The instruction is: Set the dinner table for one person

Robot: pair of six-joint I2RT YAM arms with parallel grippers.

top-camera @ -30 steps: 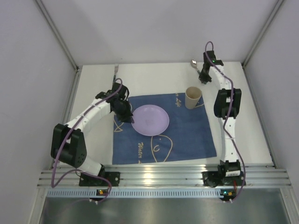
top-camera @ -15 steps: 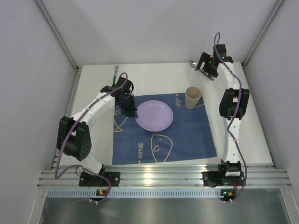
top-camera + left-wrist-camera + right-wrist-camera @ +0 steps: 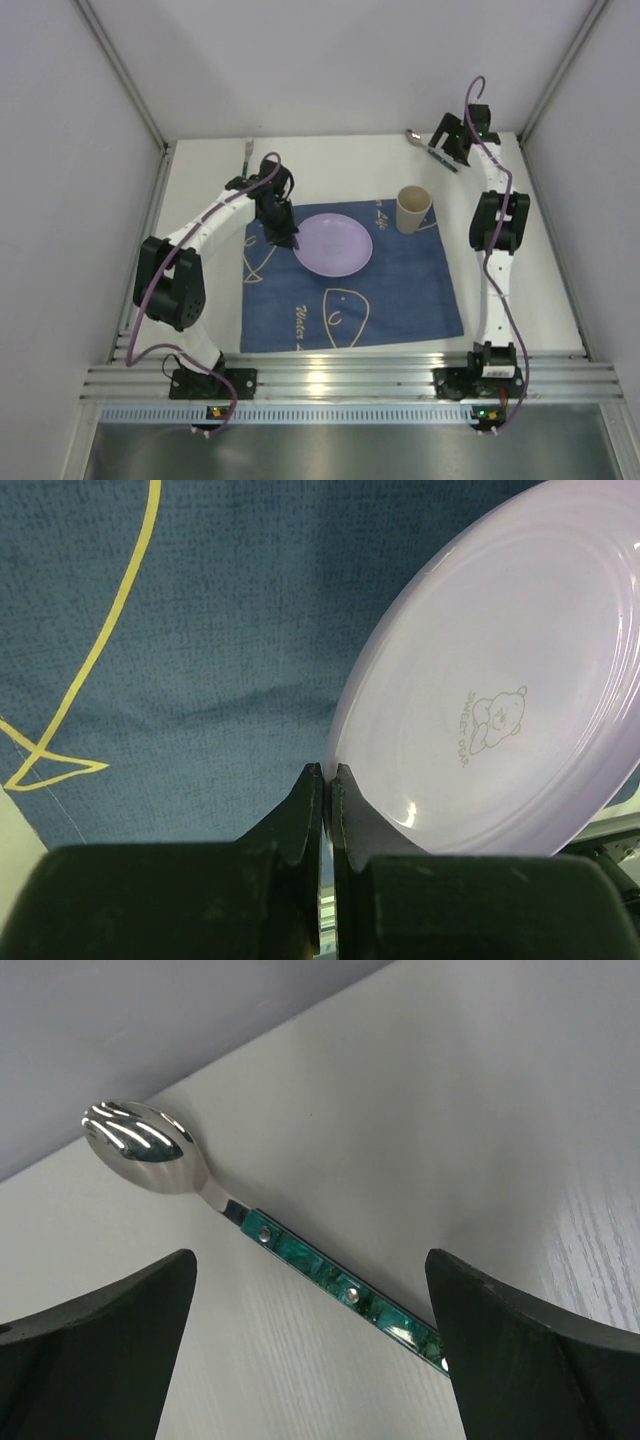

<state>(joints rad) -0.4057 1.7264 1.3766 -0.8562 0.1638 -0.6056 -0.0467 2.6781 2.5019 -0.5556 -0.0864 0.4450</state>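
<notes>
Hovering wide open and empty beyond the far right corner of the placemat, the right gripper straddles the spoon, flat on the dinner table: its thin handle may skid from closing jaws. The left gripper, shut tight at the rim of the plate, holds it up clear of the placemat.

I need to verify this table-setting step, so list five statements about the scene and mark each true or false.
1. The lilac plate is held above the blue placemat. True.
2. The right gripper is shut on the spoon. False: its jaws stand open on either side of the spoon, which lies on the dinner table.
3. The paper cup stands upright near the placemat's far right corner. True.
4. The left gripper is wide open. False: it is shut, at the plate's rim.
5. The spoon has a green handle. True.
</notes>
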